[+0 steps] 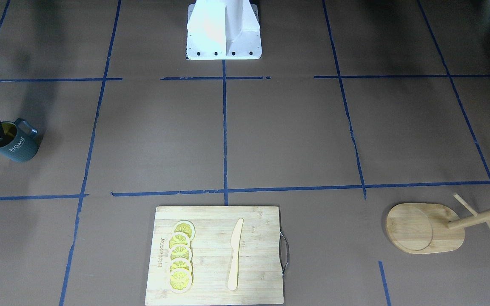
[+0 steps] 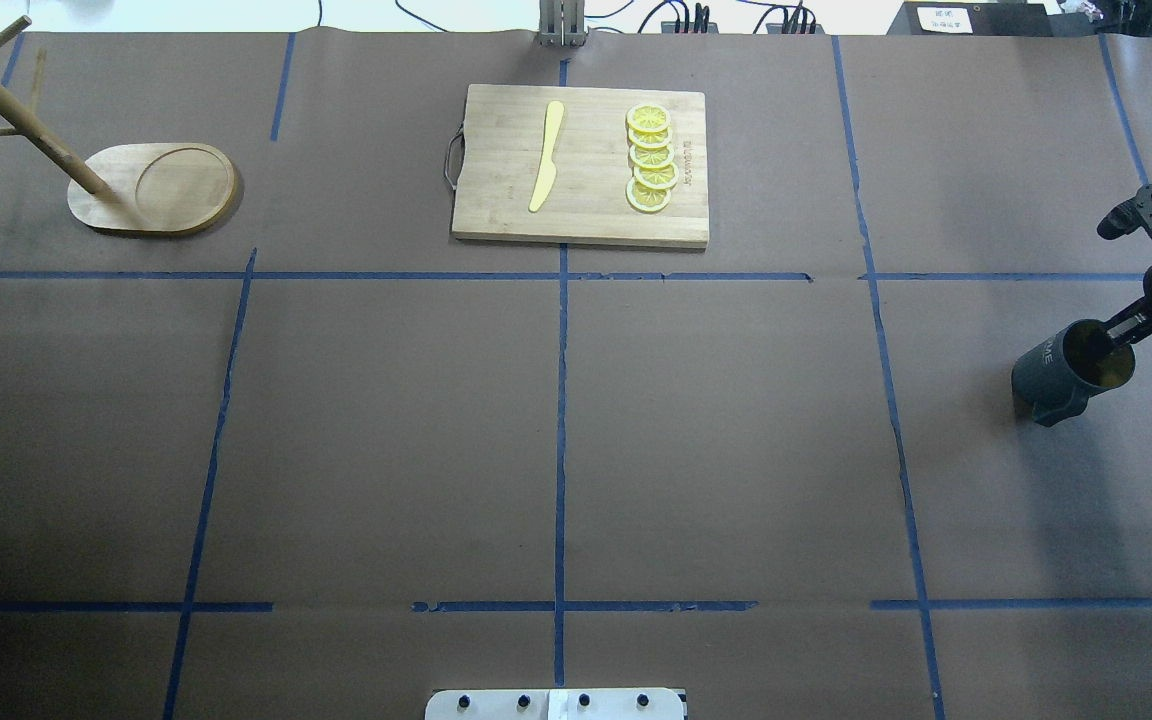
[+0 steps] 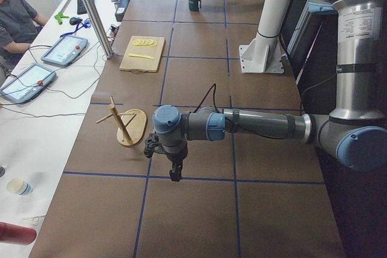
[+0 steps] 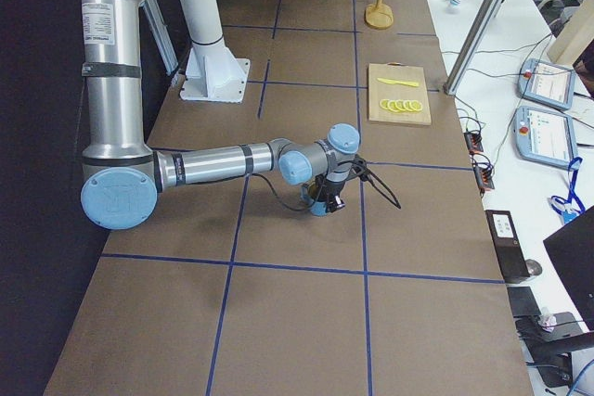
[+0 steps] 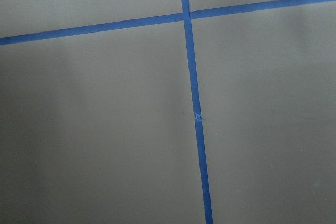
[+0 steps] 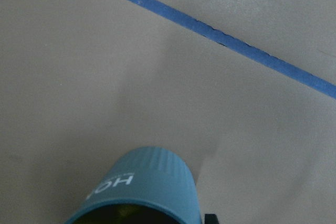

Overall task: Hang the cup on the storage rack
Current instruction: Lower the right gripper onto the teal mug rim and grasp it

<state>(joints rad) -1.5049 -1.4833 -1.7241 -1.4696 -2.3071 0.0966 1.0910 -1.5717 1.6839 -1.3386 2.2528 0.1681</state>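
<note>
My right pincer (image 2: 1119, 338) was closing on the rim of the cup (image 2: 1064, 372), upright at the tabletop's (image 2: 556, 420) right end, well apart from the storage rack (image 2: 151, 190). Such a thin rim grip risked slippage on the long carry.

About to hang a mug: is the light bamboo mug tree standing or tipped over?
Standing: the light bamboo mug tree rests its oval base flat on the table, post upright.

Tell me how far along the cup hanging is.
Done: the right claw has reached the rim of the cup, which is upright. In hand: apparently closing the grip on the rim. Left: carrying it across the table to the bare storage rack at the far end and hooking its handle on.
</note>
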